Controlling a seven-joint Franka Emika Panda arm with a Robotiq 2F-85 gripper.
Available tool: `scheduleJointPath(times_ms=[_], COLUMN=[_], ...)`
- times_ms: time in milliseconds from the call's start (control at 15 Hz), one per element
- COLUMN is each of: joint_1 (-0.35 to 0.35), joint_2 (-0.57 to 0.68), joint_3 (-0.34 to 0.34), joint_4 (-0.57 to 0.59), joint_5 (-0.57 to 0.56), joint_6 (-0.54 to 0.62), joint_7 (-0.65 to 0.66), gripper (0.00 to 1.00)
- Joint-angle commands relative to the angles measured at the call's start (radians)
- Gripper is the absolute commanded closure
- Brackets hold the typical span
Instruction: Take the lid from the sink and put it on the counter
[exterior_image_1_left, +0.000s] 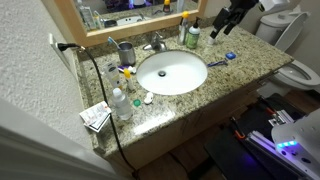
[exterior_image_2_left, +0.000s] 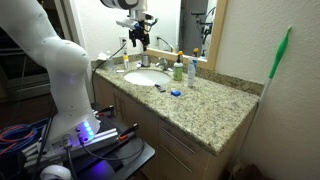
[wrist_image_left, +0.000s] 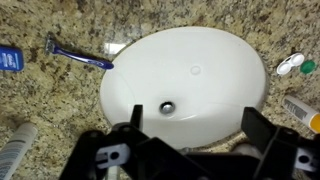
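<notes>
Lid: we are failing to spot it in sink (wrist_image_left: 215, 55), basin showing only drain (wrist_image_left: 167, 104) and small clear round thing; whereabouts unclear. Gripper (wrist_image_left: 190, 118) hovering above basin, fingers (wrist_image_left: 133, 125) spreading wide, gripping nothing. We are judging approach step; next move needing lid located, then descent.

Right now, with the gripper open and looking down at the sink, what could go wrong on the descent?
1. The basin shows only its drain and a small clear round thing, so the open gripper may close on nothing. A white cap lies on the counter beside it.
2. The razor reaches the basin's edge; the wide fingers could knock it in.
</notes>
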Motion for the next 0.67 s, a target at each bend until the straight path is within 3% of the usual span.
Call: scheduleJointPath(times_ms=[0, 67, 333, 600], joint_1=[-0.01, -0.024, 0.011, -0.013], joint_2=[0.007, 0.07, 0.235, 0.376], joint_3=[0.008, 0.03, -0.012, 0.001], joint_4=[0.008, 0.05, 0.151, 0.251], joint_5=[0.005, -0.048, 0.064, 0.087], joint_6=[-0.003, -0.02, -0.027, -0.058], joint_7=[-0.003, 0.018, -0.086, -0.115], gripper=[0.0, 0.0, 0.0, 0.0])
